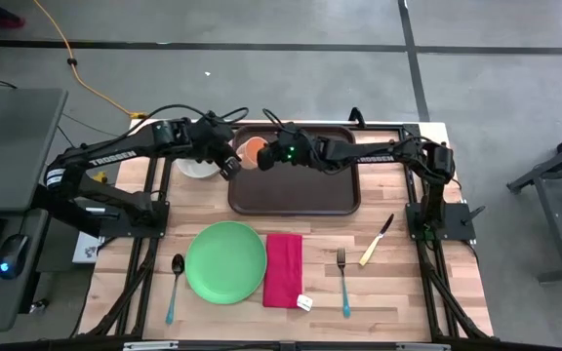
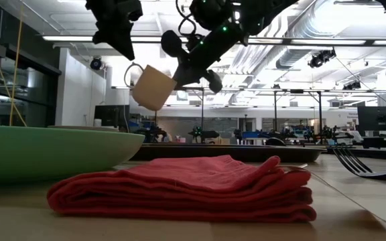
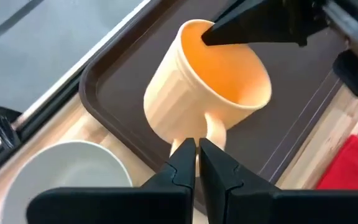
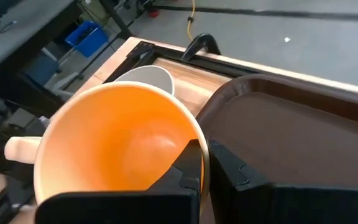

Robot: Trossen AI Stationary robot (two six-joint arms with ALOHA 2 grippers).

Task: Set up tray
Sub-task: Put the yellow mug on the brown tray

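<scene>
A cream mug (image 1: 252,148) with an orange inside (image 4: 117,149) hangs tilted over the far left corner of the dark brown tray (image 1: 296,190). Its handle (image 3: 214,129) points toward my left arm. My right gripper (image 4: 205,162) reaches in from the table's right and is shut on the mug's rim. My left gripper (image 3: 196,152) is slightly open and slants down from the left. Its tips are right at the handle. My right gripper pinches the mug's rim (image 4: 199,140), with one finger (image 4: 188,171) inside the orange hollow and one outside. The fingers come from the table's right, slanting a little downward. The mug (image 2: 153,87) is lifted clear of the tray and tilted. My left gripper's tips stand at the lower end of the handle; I cannot tell whether they touch it.
A white bowl (image 1: 198,168) stands on the table left of the tray. Along the near side lie a spoon (image 1: 174,288), a round green plate (image 1: 225,261), a folded red napkin (image 1: 283,269), a fork (image 1: 342,281) and a knife (image 1: 377,241).
</scene>
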